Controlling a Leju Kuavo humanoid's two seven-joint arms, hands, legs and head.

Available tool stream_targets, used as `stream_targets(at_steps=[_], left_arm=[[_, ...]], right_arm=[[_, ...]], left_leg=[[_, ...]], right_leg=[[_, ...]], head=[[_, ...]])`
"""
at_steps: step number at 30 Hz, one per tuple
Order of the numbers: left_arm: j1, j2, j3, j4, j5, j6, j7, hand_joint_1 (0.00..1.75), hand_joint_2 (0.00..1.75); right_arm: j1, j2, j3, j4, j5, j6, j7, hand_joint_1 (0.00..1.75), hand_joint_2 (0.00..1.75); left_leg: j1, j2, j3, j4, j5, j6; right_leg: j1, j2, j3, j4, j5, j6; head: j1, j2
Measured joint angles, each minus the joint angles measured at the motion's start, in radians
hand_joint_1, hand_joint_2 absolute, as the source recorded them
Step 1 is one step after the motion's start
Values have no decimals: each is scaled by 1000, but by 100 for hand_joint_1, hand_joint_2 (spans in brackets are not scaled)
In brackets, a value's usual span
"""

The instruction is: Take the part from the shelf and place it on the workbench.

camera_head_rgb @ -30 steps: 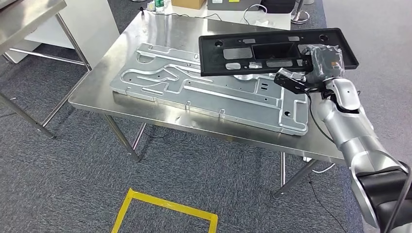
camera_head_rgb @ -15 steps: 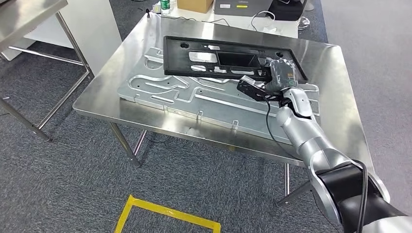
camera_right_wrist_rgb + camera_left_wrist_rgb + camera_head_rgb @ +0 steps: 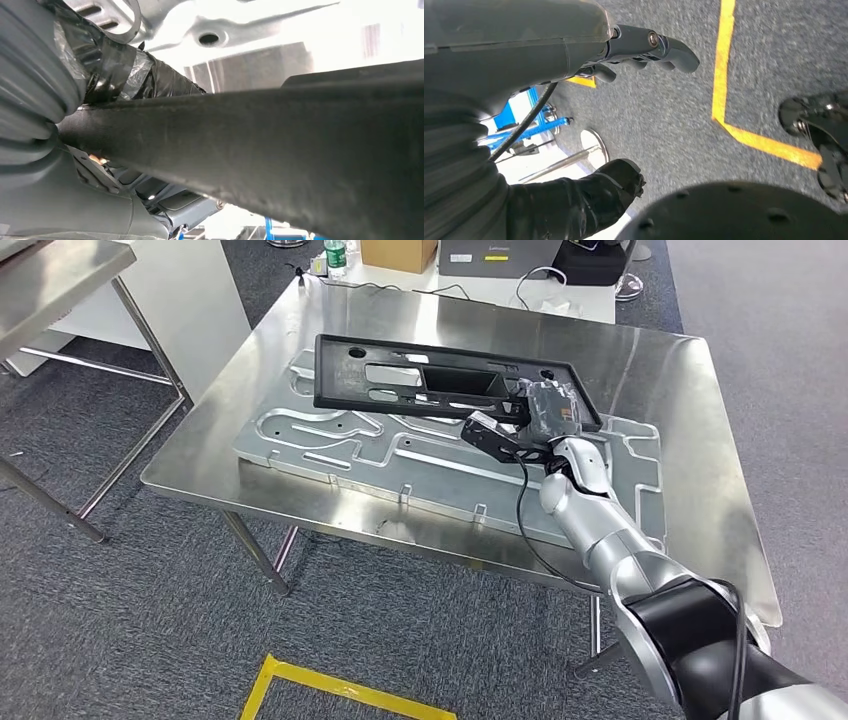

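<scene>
I've got the right hand [image 3: 548, 408] clamped on the frame's [image 3: 440, 380] near end so it lies level over the plate [image 3: 440, 455]; left hand [image 3: 624, 50] hangs loose, holding nothing.

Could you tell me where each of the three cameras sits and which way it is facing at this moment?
Head view: high on the body, looking forward and down at the workbench; the right arm reaches in, right hand holding the black part.
Left wrist view: behind the left hand, facing grey carpet with yellow tape.
Right wrist view: behind the right hand, facing along the black part's edge.
Shared: head and right wrist views both show the black part and right hand.
</scene>
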State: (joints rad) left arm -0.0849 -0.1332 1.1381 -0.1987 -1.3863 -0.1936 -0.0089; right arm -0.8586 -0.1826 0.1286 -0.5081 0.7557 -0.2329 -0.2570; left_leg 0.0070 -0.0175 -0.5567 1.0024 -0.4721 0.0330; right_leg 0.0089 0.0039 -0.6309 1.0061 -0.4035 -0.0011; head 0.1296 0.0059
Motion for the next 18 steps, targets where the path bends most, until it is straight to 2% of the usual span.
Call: stream_targets(at_steps=[4,14,18], left_arm=[[0,5,4,0,6,-10,10,0,175],[2,10,19,0,16,-15,15,0,175],[3,11,19,0,16,-15,17,0,175]], right_arm=[[11,1,0,31,1,-14,14,175,175],[52,-7,0,104,60,-46,119,175,175],[56,-20,1,132,97,-30,202,0,0]], left_leg=[[0,0,2,-4,-1,-1],[-1,1,4,-5,0,-3],[-4,2,5,-5,0,-3]], right_leg=[[0,0,0,1,-2,-3],[0,2,0,3,-2,-3],[-2,1,1,3,-2,-3]], head=[[0,0],[0,0],[0,0]])
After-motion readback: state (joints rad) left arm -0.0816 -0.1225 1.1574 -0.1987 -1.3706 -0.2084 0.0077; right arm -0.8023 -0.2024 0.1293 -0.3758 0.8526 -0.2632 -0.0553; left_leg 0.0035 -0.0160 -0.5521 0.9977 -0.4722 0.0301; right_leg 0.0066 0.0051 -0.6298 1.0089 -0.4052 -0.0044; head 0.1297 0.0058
